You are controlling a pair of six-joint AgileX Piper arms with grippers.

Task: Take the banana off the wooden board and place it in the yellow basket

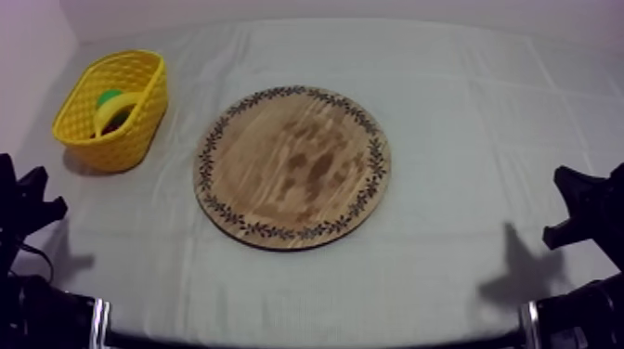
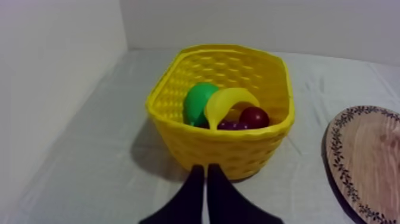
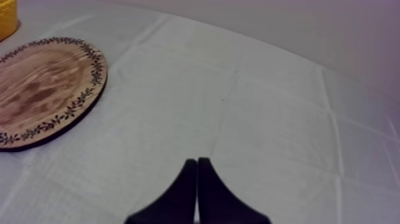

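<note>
The banana [image 2: 229, 101] lies inside the yellow basket [image 2: 238, 152], resting against a green pear [image 2: 197, 102], a small red fruit [image 2: 255, 117] and dark grapes [image 2: 229, 125]. From above, the basket [image 1: 139, 130] stands at the table's far left with the banana [image 1: 116, 111] curled in it. The round wooden board [image 1: 292, 167] with its patterned rim lies bare in the middle. My left gripper [image 2: 206, 173] is shut on nothing, just short of the basket's near wall. My right gripper [image 3: 197, 164] is shut over bare cloth, right of the board [image 3: 41, 89]. Both arms sit raised: left [image 1: 28, 209], right [image 1: 580, 209].
A wall runs close behind and to the left of the basket. The board's edge [image 2: 363, 161] lies to the basket's right. Grey-white cloth [image 1: 483, 139] spreads between the board and the right arm.
</note>
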